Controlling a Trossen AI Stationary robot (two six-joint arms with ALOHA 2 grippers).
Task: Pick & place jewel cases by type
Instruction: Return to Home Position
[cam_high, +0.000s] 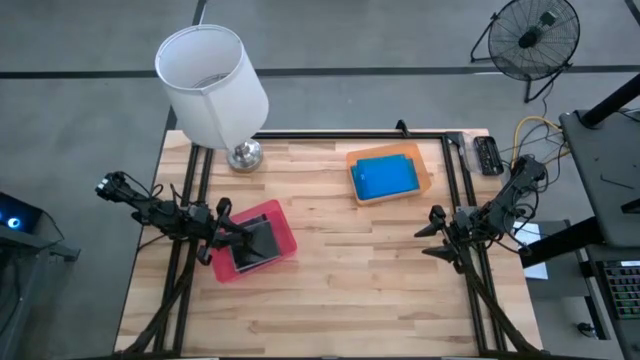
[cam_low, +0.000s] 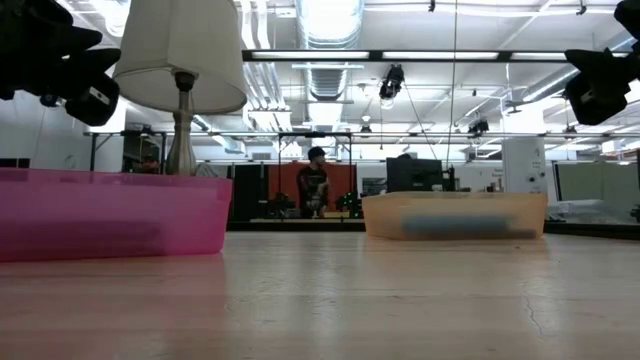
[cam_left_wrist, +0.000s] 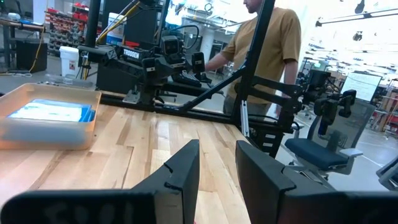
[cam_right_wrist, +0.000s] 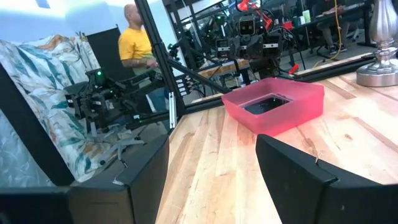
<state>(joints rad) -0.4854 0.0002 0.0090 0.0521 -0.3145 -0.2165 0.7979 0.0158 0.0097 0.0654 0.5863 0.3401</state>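
— Which step is judged in hand?
— Homing. In the orange tray (cam_high: 385, 150) blue cases (cam_high: 386, 177) are seen, in the pink tray (cam_high: 287, 232) dark cases (cam_high: 258, 243).
— What is called for next?
— Retraction only: left gripper (cam_left_wrist: 216, 149) and right gripper (cam_right_wrist: 212, 146) are seen parted, empty.

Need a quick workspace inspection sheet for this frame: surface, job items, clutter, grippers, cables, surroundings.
Surface: wooden table, no loose cases seen.
Job's things: blue jewel cases in the orange tray; dark jewel cases in the pink tray; counts unclear.
Clutter: lamp back left; black device at back right corner.
Grippers: left gripper open, empty, by the pink tray; right gripper open, empty, near the right edge.
Cables: yellow cables beyond the table's right side.
Surroundings: fan on the floor; person beyond the table.
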